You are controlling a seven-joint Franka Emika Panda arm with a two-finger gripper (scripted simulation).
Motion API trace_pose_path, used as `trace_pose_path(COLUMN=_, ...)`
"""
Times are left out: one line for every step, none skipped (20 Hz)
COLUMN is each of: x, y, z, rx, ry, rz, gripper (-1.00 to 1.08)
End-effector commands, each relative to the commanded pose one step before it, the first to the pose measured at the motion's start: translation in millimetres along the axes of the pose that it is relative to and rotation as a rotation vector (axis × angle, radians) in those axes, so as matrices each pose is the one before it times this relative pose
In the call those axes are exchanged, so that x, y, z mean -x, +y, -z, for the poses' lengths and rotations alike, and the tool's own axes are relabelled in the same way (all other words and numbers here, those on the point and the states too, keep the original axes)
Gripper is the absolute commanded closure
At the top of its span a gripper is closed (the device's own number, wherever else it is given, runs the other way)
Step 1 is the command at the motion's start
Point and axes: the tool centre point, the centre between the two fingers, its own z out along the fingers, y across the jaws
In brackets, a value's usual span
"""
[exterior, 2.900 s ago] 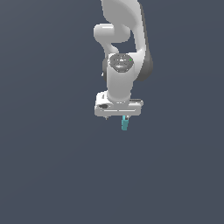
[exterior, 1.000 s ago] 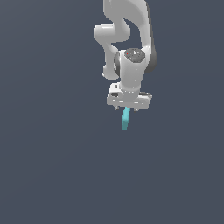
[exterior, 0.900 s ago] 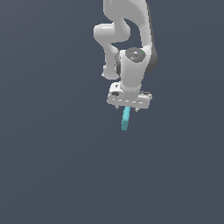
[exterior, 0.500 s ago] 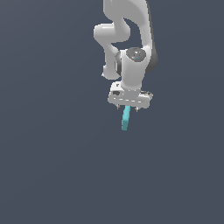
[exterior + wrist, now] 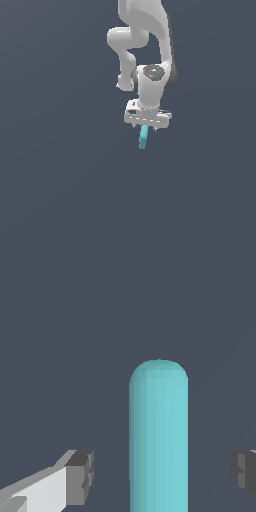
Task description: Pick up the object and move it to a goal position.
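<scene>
- Gripper (image 5: 144, 129) is pointing down, fingers (image 5: 75, 478) standing spread with clear gaps either side of the object (image 5: 159, 441).
- Object is lying on the surface below the gripper.
- White arm (image 5: 150, 60) is rising behind, bent, over plain dark grey background (image 5: 55, 190).

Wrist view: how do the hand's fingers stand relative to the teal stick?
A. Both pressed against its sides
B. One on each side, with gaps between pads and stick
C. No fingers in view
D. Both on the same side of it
B: in the wrist view the stick stands between the two fingers, with dark background showing on both sides, so neither pad touches it.
</scene>
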Motion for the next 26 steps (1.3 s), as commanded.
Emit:
trace_pose_path(x=0.25, y=-0.11, z=-10.14, rx=-0.00011, ry=0.00038, rz=-0.00053, gripper=-0.92)
trace_pose_path(x=-0.14, y=0.09, z=-2.70, rx=0.00000, ry=0.00008, rz=-0.00048, gripper=-0.92)
trace_pose_path(x=-0.12, y=-0.14, z=-2.10, rx=0.00000, ry=0.00000, rz=0.00000, gripper=-0.92)
trace_pose_path(x=-0.14, y=-0.12, z=-1.45, rx=0.00000, ry=0.00000, rz=0.00000, gripper=-0.92)
trace_pose_path(x=-0.11, y=-0.08, z=-0.85, rx=0.00000, ry=0.00000, rz=0.00000, gripper=-0.92)
trace_pose_path(x=-0.04, y=-0.03, z=-0.28, rx=0.00000, ry=0.00000, rz=0.00000, gripper=-0.92)
trace_pose_path(x=0.00, y=0.00, z=0.00, rx=0.00000, ry=0.00000, rz=0.00000, gripper=1.08)
trace_pose_path(x=0.00, y=0.00, z=0.00, rx=0.00000, ry=0.00000, rz=0.00000, gripper=1.08)
trace_pose_path(x=0.00, y=0.00, z=0.00, rx=0.00000, ry=0.00000, rz=0.00000, gripper=1.08)
trace_pose_path(x=0.00, y=0.00, z=0.00, rx=0.00000, ry=0.00000, rz=0.00000, gripper=1.08)
trace_pose_path(x=0.00, y=0.00, z=0.00, rx=0.00000, ry=0.00000, rz=0.00000, gripper=1.08)
trace_pose_path(x=0.00, y=0.00, z=0.00, rx=0.00000, ry=0.00000, rz=0.00000, gripper=1.08)
trace_pose_path(x=0.00, y=0.00, z=0.00, rx=0.00000, ry=0.00000, rz=0.00000, gripper=1.08)
trace_pose_path(x=0.00, y=0.00, z=0.00, rx=0.00000, ry=0.00000, rz=0.00000, gripper=1.08)
trace_pose_path(x=0.00, y=0.00, z=0.00, rx=0.00000, ry=0.00000, rz=0.00000, gripper=1.08)
trace_pose_path(x=0.00, y=0.00, z=0.00, rx=0.00000, ry=0.00000, rz=0.00000, gripper=1.08)
trace_pose_path(x=0.02, y=0.02, z=0.31, rx=0.00000, ry=0.00000, rz=0.00000, gripper=1.08)
trace_pose_path(x=-0.02, y=0.33, z=0.04, rx=0.00000, ry=0.00000, rz=0.00000, gripper=1.08)
trace_pose_path(x=-0.07, y=0.99, z=0.11, rx=0.00000, ry=0.00000, rz=0.00000, gripper=1.08)
trace_pose_path(x=-0.12, y=1.65, z=0.18, rx=0.00000, ry=0.00000, rz=0.00000, gripper=1.08)
trace_pose_path(x=-0.17, y=2.30, z=0.25, rx=0.00000, ry=0.00000, rz=0.00000, gripper=1.08)
trace_pose_path(x=-0.22, y=2.95, z=0.32, rx=0.00000, ry=0.00000, rz=0.00000, gripper=1.08)
trace_pose_path(x=-0.27, y=3.60, z=0.39, rx=0.00000, ry=0.00000, rz=0.00000, gripper=1.08)
trace_pose_path(x=-0.32, y=4.24, z=0.46, rx=0.00000, ry=0.00000, rz=0.00000, gripper=1.08)
trace_pose_path(x=-0.37, y=4.87, z=0.53, rx=0.00000, ry=0.00000, rz=0.00000, gripper=1.08)
trace_pose_path(x=-0.43, y=5.49, z=0.60, rx=0.00000, ry=0.00000, rz=0.00000, gripper=1.08)
